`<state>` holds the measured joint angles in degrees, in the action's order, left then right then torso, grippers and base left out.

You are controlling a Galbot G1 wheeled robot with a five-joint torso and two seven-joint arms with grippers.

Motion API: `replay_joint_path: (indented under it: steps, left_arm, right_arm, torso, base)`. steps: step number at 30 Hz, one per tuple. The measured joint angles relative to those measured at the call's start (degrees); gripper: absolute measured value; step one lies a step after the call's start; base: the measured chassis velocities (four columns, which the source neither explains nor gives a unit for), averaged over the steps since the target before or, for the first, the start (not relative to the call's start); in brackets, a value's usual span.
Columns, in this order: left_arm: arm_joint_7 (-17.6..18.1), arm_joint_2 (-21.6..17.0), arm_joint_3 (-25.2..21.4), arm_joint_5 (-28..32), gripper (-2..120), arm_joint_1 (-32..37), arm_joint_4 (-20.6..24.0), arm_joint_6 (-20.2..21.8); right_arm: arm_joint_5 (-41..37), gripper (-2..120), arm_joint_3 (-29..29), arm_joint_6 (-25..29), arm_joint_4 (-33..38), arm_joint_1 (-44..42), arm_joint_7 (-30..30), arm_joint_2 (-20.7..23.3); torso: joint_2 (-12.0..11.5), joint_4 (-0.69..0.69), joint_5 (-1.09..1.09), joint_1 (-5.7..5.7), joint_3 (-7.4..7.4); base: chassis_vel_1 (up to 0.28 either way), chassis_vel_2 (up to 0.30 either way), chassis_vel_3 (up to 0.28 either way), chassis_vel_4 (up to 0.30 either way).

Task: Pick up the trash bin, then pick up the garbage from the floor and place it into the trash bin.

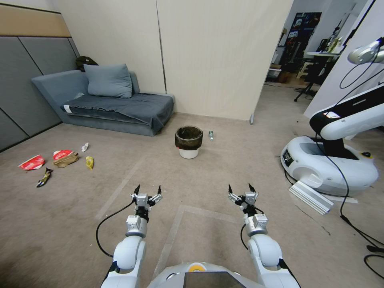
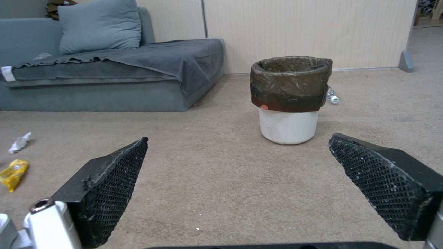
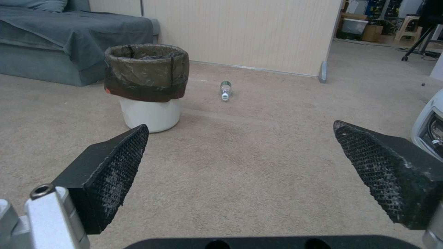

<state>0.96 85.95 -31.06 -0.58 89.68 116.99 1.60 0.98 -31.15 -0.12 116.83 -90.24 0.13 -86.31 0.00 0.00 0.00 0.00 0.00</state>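
The trash bin, white with a dark liner folded over its rim, stands upright on the carpet ahead of me, also in the left wrist view and the right wrist view. A small bottle lies just to its right. More garbage lies at the left: red-and-white wrappers, a tan paper bag, a yellow wrapper, a white tissue scrap and a dark wrapper. My left gripper and right gripper hover open and empty, short of the bin.
A grey sofa with a pillow sits against the back left wall. A beige partition stands behind the bin. Another white robot base with cables and a ridged plate occupies the right. Bare carpet lies between me and the bin.
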Motion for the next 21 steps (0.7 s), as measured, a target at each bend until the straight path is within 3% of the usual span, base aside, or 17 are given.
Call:
replay_joint_path:
  steps: [7, 10, 17, 21]
  left_arm:
    - [4.0, 0.1, 1.9, -2.4, 100, 3.7, 9.8, 6.9]
    - [4.4, 0.1, 2.1, -2.7, 100, 4.0, 10.8, 7.7]
    - [9.0, 0.2, 4.5, -5.7, 100, 8.2, 21.8, 16.2]
    - [10.7, 0.3, 5.3, -6.8, 100, 9.7, 25.6, 19.3]
  right_arm:
    - [4.7, 100, 2.2, -1.1, 10.0, -6.5, 0.6, -1.9]
    - [5.0, 100, 2.2, -1.1, 10.9, -7.2, 0.7, -1.9]
    - [10.2, 100, 4.6, -1.9, 21.9, -14.1, 1.2, -4.1]
    - [12.3, 100, 5.6, -2.1, 26.1, -16.9, 1.5, -5.0]
  torso:
    - [0.0, 0.00, 0.00, 0.00, -0.01]
    - [0.0, 0.00, -0.01, 0.00, 0.00]
    - [0.0, 0.00, 0.00, 0.00, -0.01]
    - [0.0, 0.00, -0.01, -0.01, -0.01]
  base:
    - [0.000, 0.000, 0.000, 0.000]
    - [0.000, 0.000, 0.000, 0.000]
    - [0.000, 0.000, 0.000, 0.000]
    - [0.000, 0.000, 0.000, 0.000]
